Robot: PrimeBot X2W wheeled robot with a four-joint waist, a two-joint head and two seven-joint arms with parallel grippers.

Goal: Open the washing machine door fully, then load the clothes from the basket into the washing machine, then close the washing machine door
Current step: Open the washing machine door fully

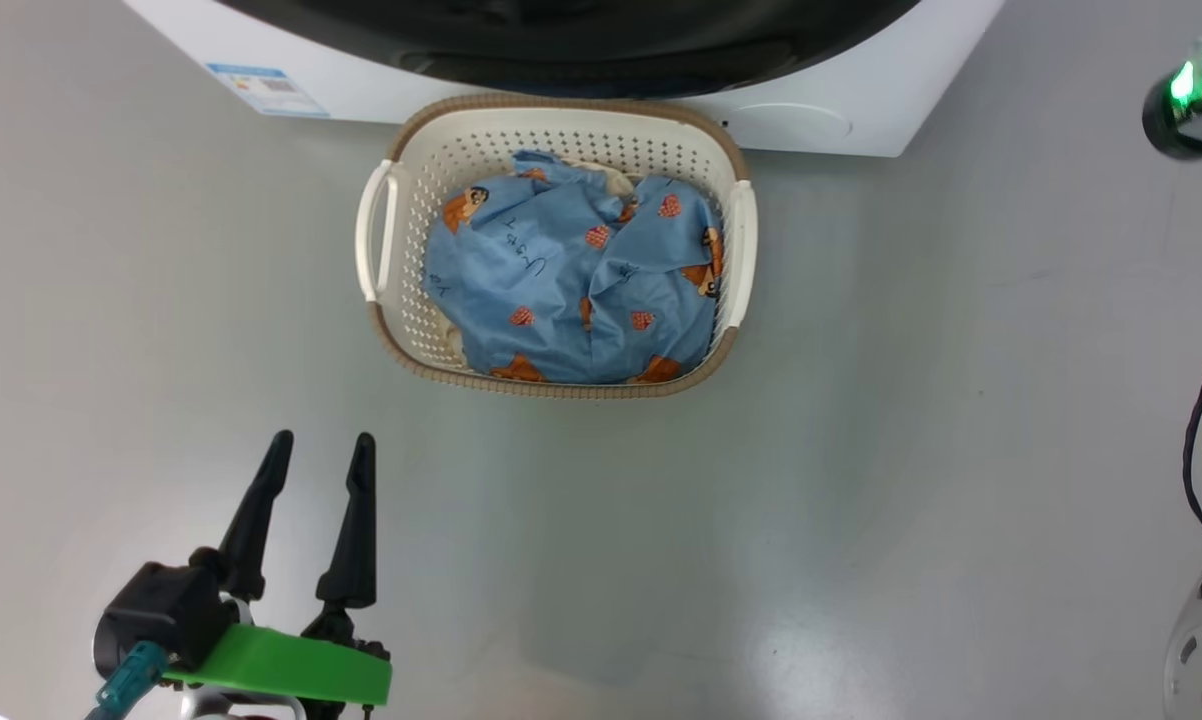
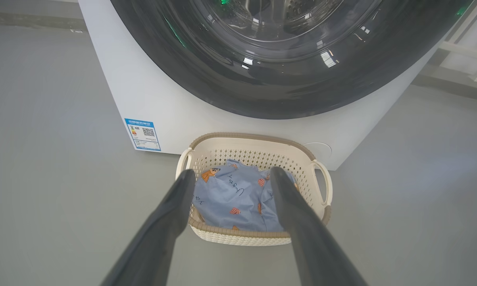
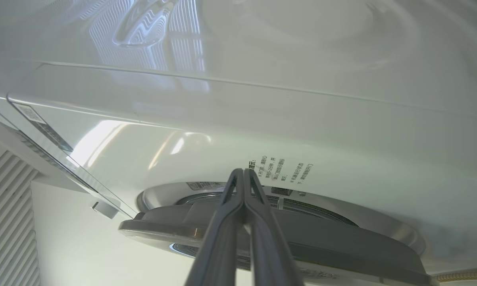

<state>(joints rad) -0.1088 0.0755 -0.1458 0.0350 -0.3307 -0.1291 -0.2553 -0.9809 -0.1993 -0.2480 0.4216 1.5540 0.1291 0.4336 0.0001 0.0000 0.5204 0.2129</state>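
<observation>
1. Standing just past the tips of the right fingers (image 3: 238, 186), the door (image 3: 341, 242) seems to sit a little off the machine (image 3: 262, 131). Its edge angles away from the silver ring (image 3: 389, 230) behind it. I judge the opening step barely begun.
2. The right fingers are clenched together with nothing between them and aimed at the door's edge. They are probably meant to hook or push it, not to pinch it.
3. The door has a wide glossy black rim and a bulging clear window.
4. The left fingers (image 1: 353, 520) are released, spread wide and empty above the floor (image 1: 861, 450). They are likely kept ready for the loading step.
5. The basket (image 1: 559, 140) sits ahead of their tips, well apart; in the left wrist view it shows between them. It stands right under the door, against or just beside the machine's foot, so the carry should be short. It is cream and perforated, with a brown rim and a handle on each side.
6. The clothes (image 1: 561, 290) fill it: crumpled light blue fabric with orange-red figures, and a bit of cream cloth at the far edge.
7. A blue label (image 1: 266, 90) is stuck on the machine's front, beyond the left fingers.
</observation>
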